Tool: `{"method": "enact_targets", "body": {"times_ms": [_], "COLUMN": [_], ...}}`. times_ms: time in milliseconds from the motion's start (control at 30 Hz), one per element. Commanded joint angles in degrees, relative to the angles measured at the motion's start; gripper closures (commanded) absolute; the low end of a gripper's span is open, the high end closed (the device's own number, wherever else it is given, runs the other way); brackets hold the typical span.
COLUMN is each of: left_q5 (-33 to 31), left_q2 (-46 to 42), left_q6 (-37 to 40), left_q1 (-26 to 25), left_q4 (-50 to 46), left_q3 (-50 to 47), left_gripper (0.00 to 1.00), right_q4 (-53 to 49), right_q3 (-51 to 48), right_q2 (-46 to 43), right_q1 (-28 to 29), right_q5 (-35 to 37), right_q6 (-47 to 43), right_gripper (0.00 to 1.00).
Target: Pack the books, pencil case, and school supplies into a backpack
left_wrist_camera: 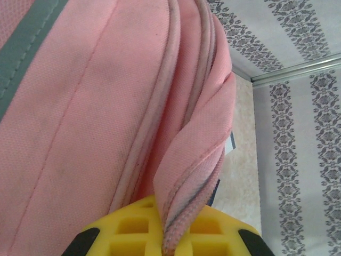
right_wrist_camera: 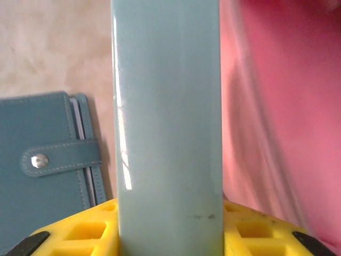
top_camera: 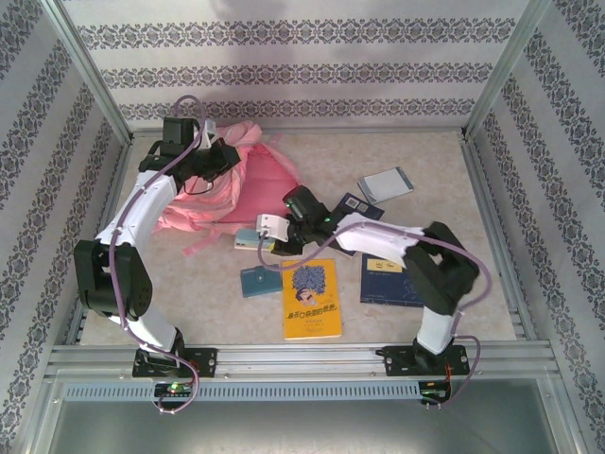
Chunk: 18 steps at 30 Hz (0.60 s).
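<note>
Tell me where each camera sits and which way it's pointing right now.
Top external: above and behind the bases, looking down and forward over the table; both arms show, left hand at the pink backpack, right hand mid-table.
Left wrist: on the left arm, facing backpack fabric pinched between its yellow fingers.
Right wrist: on the right arm, facing the mint pencil case it grips, teal snap notebook at left.
Shared: all three catch the backpack; top and right wrist share case and notebook.

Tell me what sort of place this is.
Most likely a robot test cell in a lab: an aluminium frame encloses the table, patterned wallpaper panels stand on three sides, and two robot arms are bolted to a metal rail at the near edge.
</note>
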Motion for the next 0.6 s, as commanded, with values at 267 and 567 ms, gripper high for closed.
{"method": "enact_targets", "body": {"times_ms": [267, 567], "left_q5": [4.33, 7.20], "left_q2": [-0.43, -0.72], "left_q6": [15.34, 22.21], "left_q1": [-3.54, -7.38], "left_q4": [-6.86, -12.25], "left_q3": [10.72, 16.33], "left_gripper": [1.00, 1.00], "right_q4": [7.02, -0.50], "right_q3": [-9.77, -2.69], "right_q2": [-20.60, -15.02], "right_q1": [-3.61, -7.75], "right_q5": [6.41, 11.32], "right_q6": [10.92, 6.40], "right_gripper": [1.00, 1.00]}}
